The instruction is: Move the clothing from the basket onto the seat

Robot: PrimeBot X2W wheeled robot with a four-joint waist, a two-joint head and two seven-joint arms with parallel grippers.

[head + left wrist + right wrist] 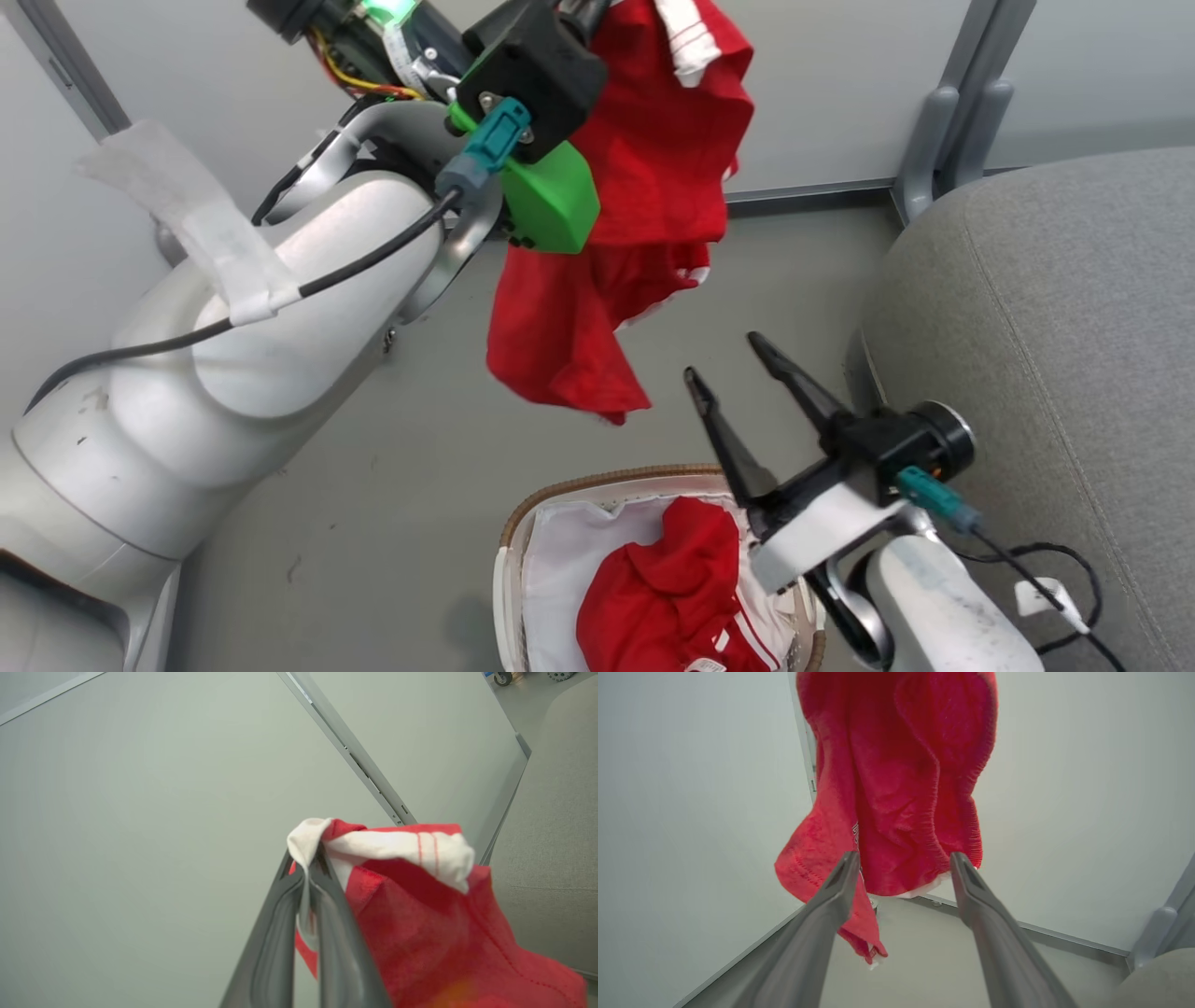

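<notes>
Clothing first: one red garment (653, 187) with white trim is up in the air, pinched by its white edge in the left claw (308, 861), which is clamped tight on it. It dangles over the plain grey floor (420, 485) in front of a pale wall (840, 84). Another red piece (672, 597) lies bunched in the basket (597, 479) on its white liner (560, 560), down on that floor. The right claw (724, 359) is spread wide and gripping nothing, just above the basket and near the hanging hem. The grey woven seat (1055, 355) sits right of the basket.
</notes>
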